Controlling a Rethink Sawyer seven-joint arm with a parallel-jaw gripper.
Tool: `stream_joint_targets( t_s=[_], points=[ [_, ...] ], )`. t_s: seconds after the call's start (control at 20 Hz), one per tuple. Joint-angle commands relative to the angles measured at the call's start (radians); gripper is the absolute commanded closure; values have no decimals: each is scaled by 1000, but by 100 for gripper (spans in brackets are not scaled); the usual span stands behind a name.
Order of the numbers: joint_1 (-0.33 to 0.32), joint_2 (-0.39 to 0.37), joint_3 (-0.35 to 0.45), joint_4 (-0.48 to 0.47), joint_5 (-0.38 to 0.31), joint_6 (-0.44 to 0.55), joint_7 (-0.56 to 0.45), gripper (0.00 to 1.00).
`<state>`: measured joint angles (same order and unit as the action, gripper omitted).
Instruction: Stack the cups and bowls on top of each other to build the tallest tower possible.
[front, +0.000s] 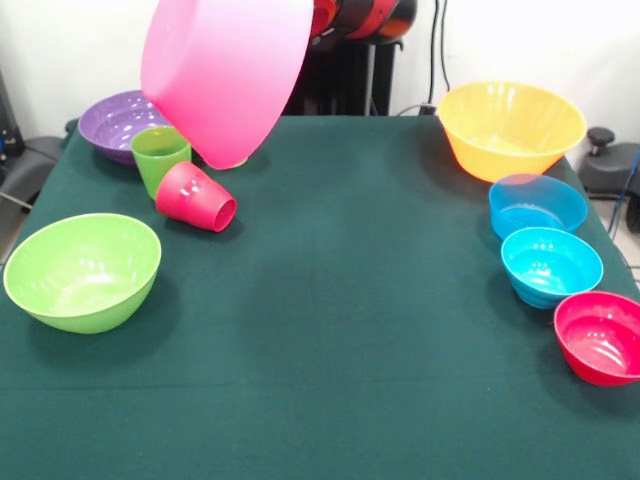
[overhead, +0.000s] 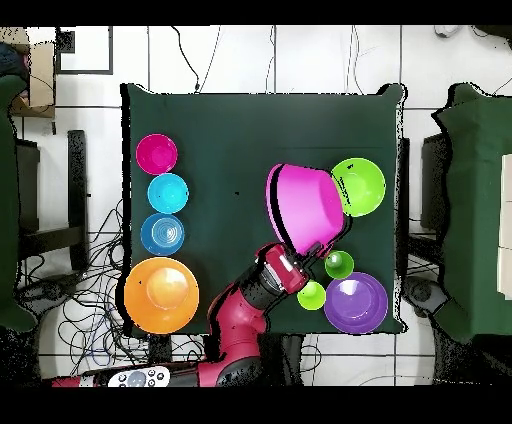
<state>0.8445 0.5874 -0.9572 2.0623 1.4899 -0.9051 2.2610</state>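
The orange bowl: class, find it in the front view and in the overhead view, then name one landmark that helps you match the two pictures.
Front view: the orange bowl stands upright at the upper right, at the table's far edge, behind the translucent blue bowl.
Overhead view: the orange bowl sits at the lower left, below the blue bowl.
Shared landmark: the row of three small bowls beside it, blue, turquoise, red.

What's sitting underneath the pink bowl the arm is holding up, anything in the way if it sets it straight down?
Yes. The tilted pink bowl hangs over the tipped red cup, beside the upright green cup and the purple bowl.
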Motion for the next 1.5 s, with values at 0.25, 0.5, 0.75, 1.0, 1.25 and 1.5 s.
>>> stream_joint_targets(
  t_s=[0.25,0.5,0.75,1.0,1.25,1.5],
  points=[
    [36,18,227,-95,146,-65,-174,100],
    [36,10,240,-95,163,-84,-194,100],
    [27,3,242,-95,148,-95,-182,100],
    [19,-5,246,-94,139,-107,-183,100],
    [18,-7,245,-92,132,-106,-183,100],
    [16,-12,246,-91,126,-103,-180,100]
  ],
)
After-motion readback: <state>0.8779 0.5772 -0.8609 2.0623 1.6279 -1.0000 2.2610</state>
